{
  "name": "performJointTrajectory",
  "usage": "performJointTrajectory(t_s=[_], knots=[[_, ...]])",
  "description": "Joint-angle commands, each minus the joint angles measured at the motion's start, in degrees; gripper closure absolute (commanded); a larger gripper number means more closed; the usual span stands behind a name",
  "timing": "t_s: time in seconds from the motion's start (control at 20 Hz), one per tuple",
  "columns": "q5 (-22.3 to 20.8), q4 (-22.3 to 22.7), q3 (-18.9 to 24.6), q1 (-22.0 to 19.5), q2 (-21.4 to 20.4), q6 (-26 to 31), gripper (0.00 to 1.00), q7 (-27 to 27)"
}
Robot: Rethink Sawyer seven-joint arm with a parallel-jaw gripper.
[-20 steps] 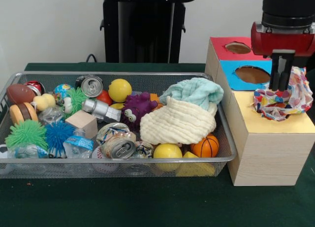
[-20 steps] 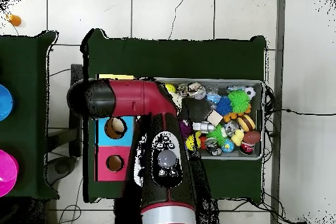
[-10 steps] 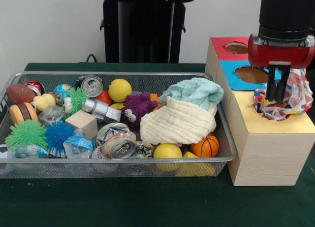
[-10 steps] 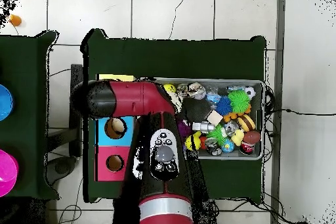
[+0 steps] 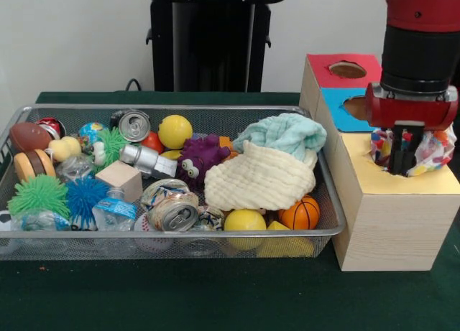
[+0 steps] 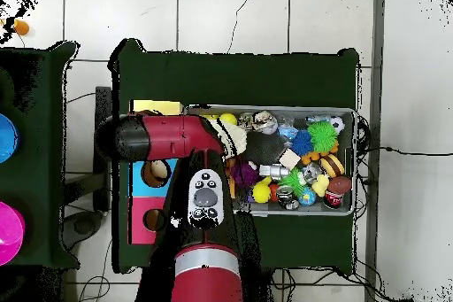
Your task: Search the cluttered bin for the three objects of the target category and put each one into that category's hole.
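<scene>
Gripper (image 5: 404, 161), narrow black fingers closed on crumpled multicoloured cloth (image 5: 434, 148), presses it into the round hole in the yellow top of the wood-grain box (image 5: 392, 223); wire-mesh bin (image 5: 215, 239) holds soft waffle-textured cloths (image 5: 262, 176).

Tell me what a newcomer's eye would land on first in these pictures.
First, the red and black arm coming down at the right, its gripper pushed into a colourful patterned cloth at the hole in the yellow top of the wooden box. Next, the wire bin on the left, crammed with toys, with a cream cloth and a mint cloth heaped at its right end.
</scene>
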Motion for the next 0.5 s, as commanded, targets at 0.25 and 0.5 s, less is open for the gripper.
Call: performJointTrajectory(t_s=[0.25,0.5], knots=[[1.5,-3.5,-0.8,-0.7,10.6,-5.8,1.0,10.8],[1.2,-6.1,-1.9,-0.4,16.0,-7.1,1.0,10.1]])
